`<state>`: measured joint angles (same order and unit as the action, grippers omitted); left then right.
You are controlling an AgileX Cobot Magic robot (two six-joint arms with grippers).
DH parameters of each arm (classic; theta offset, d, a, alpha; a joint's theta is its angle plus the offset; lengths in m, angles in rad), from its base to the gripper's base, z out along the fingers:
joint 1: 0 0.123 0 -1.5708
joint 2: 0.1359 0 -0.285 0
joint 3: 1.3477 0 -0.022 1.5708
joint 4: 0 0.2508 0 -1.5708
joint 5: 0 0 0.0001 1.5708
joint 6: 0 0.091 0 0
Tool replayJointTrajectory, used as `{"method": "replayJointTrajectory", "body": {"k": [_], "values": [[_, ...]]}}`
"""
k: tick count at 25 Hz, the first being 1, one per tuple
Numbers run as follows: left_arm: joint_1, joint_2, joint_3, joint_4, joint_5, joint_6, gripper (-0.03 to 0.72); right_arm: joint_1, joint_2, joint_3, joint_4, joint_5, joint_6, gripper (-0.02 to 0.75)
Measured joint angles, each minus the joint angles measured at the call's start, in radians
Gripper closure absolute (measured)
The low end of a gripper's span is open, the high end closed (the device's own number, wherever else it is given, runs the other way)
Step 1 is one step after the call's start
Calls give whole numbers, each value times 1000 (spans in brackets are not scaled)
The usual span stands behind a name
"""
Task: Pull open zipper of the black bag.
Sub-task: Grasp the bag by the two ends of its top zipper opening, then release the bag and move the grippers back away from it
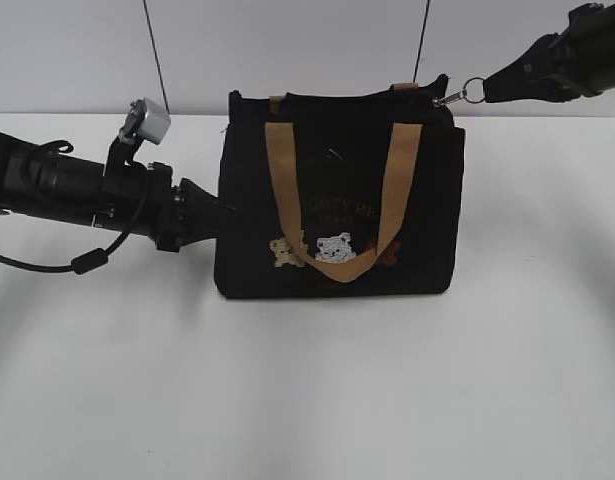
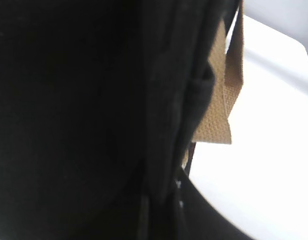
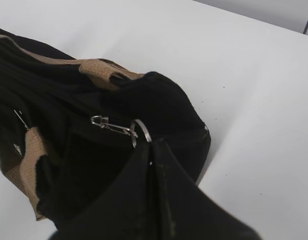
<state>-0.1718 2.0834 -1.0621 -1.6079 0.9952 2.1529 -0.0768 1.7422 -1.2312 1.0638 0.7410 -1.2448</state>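
The black bag (image 1: 337,215) is matt woven cloth, its handles (image 1: 284,190) coarse tan webbing with a visible weave. At the bag's top right corner, the zipper (image 3: 116,127) pull and ring are shiny silver metal. The table (image 1: 307,390) beneath is smooth matt white.

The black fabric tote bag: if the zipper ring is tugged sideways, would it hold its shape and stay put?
Probably not rigidly. The black fabric tote bag looks soft: its top edge sags and creases near the silver zipper ring. It seems light, so it would likely slide or tip unless the left claw at its side braces it.
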Motion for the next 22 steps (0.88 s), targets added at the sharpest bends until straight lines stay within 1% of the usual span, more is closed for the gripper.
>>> {"method": "replayJointTrajectory", "body": {"k": [3, 4, 5, 6, 8, 9, 10, 11, 12, 14, 17, 20, 22], "values": [[0, 0, 0, 1, -17, -49, 648, 0, 0, 0, 14, 9, 1, 741], [0, 0, 0, 0, -24, -75, 629, 0, 0, 0, 19, 13, 1, 715], [0, -1, 0, 0, -29, -98, 592, 0, -1, 0, 22, 16, 1, 675], [0, -1, 0, 5, -37, -131, 549, 0, -4, 0, 26, 21, 2, 612], [0, -4, 0, 12, -52, -190, 416, -1, -15, 0, 30, 42, 2, 450], [0, -9, 0, 18, -59, -219, 350, -1, -26, 0, 30, 59, 2, 382], [0, -17, 0, 22, -69, -249, 305, -1, -40, 0, 30, 79, 2, 311], [0, -28, 0, 31, -80, -277, 267, -1, -51, 0, 28, 101, 2, 257], [0, -44, 0, 44, -85, -299, 246, -1, -65, 0, 20, 121, 2, 229], [0, -86, 0, 83, -106, -357, 225, -1, -87, 0, -6, 165, 7, 195], [0, -166, 0, 194, -149, -478, 216, 17, -124, 0, -73, 200, 33, 181], [0, -244, 10, 322, -189, -609, 215, 79, -162, 0, -183, 219, 89, 179], [0, -301, 33, 378, -218, -680, 215, 126, -185, 0, -266, 225, 162, 178]]}}
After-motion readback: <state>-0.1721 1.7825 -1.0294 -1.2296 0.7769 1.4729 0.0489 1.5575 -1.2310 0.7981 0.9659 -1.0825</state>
